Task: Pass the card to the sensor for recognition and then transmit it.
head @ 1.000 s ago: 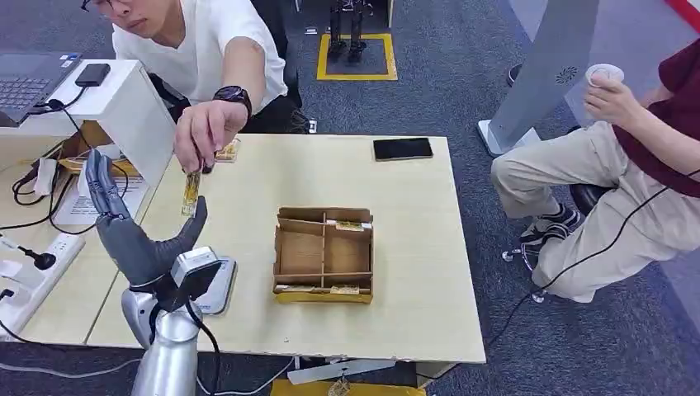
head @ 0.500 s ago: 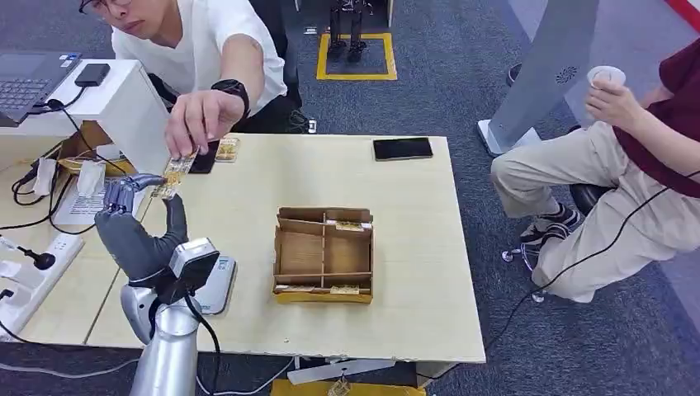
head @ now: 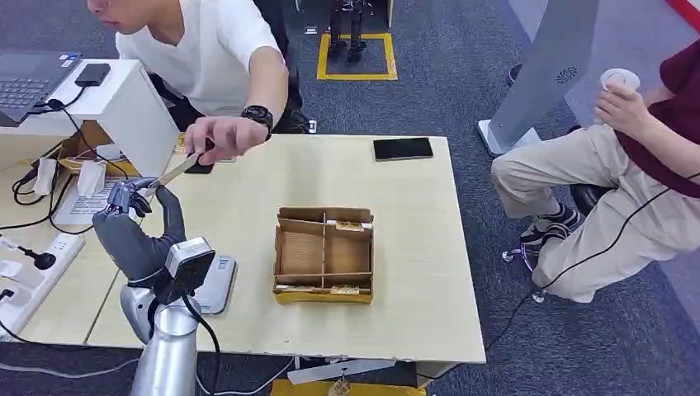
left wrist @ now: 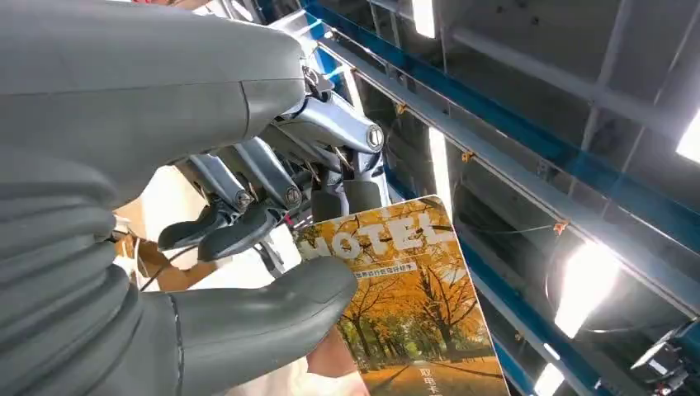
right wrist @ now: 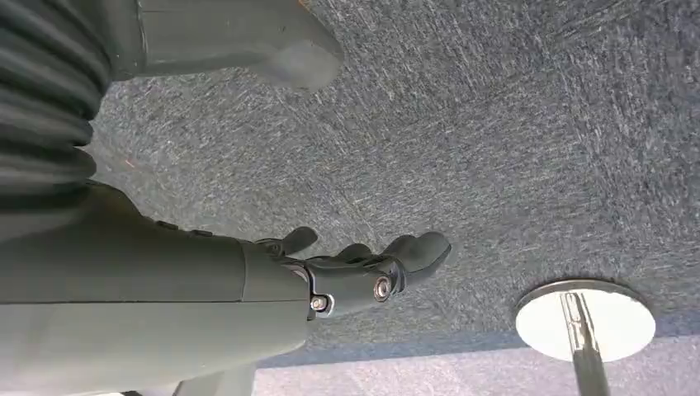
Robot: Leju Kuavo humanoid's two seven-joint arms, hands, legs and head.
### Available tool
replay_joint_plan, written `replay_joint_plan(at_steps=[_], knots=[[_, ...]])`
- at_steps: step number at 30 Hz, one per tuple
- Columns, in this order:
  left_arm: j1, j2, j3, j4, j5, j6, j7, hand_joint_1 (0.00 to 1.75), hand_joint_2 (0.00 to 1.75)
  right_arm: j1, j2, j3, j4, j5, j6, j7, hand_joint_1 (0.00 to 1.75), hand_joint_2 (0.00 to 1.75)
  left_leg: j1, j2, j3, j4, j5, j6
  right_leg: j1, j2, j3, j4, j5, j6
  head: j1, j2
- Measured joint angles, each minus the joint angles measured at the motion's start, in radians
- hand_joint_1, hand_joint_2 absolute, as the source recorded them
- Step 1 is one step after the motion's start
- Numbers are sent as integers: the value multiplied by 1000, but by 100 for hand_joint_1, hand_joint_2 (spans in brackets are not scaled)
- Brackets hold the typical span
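**Card at Handover Point**

The flat, glossy rectangular card printed with autumn trees (left wrist: 404,305) sits above the pale wooden worktop (head: 413,247), long axis slanting up toward the person's hand (head: 216,136). The left hand (head: 136,227) pinches its lower end between the thumb and fingers (left wrist: 223,231). The right hand (right wrist: 363,268) hangs with fingers loosely curled, grasping nothing.

A table (head: 413,247) stands in front of the robot. A box (head: 323,254) with small sections sits on the middle of the table. A phone (head: 403,148) lies near the far edge, behind the box. A flat sensor pad (head: 216,285) lies on the table left of the box, right beside the robot's left hand (head: 136,235). A card (head: 175,172) is up in the air over the table's left side, between that hand and a person's hand (head: 216,136). That person sits behind the table. A desk with a laptop (head: 29,78) is far left. Another person (head: 611,165) sits to the right of the table.
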Motion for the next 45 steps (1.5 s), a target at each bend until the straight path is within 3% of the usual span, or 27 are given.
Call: replay_joint_plan(at_steps=[8, 17, 22, 26, 41, 45], knots=[[0, 0, 0, 0, 14, 0, -3, 175, 175, 0, 0, 0, 0, 0, 0, 0, 0, 175, 0, 0, 0, 0, 0, 0, 0, 0, 0, 0, 0, 0, 0, 0], [2, 0, 1, -4, 67, 0, -58, 175, 175, 0, 0, 0, 0, -10, 0, -16, 0, 175, 0, 0, 0, 0, 0, 0, 0, 0, 0, 0, 0, 0, 0, 0], [8, 0, 8, -9, -23, 0, -60, 175, 175, 0, 4, -10, -5, -20, 0, -31, 0, 175, 0, 0, -1, 0, 0, 0, 0, -1, 0, 0, 0, 0, 0, 0], [29, 1, 39, -8, -162, 0, -60, 175, 175, 1, 5, -11, -5, -20, 0, -32, 0, 175, 0, 0, -1, 0, 0, 0, 0, -1, 0, 0, 0, 0, 0, 0], [73, 6, 113, 39, -386, 0, -56, 175, 175, 1, 5, -11, 1, -35, 0, -32, 0, 175, 0, 0, -1, 0, 0, 0, 0, -1, 0, 0, 0, 0, 0, 0], [91, 11, 118, 57, -439, 0, -24, 175, 175, 2, 5, -11, 2, -43, 0, -32, 0, 175, 0, 0, -1, 0, 0, 0, 0, -1, 0, 0, 0, 0, 0, 0]])
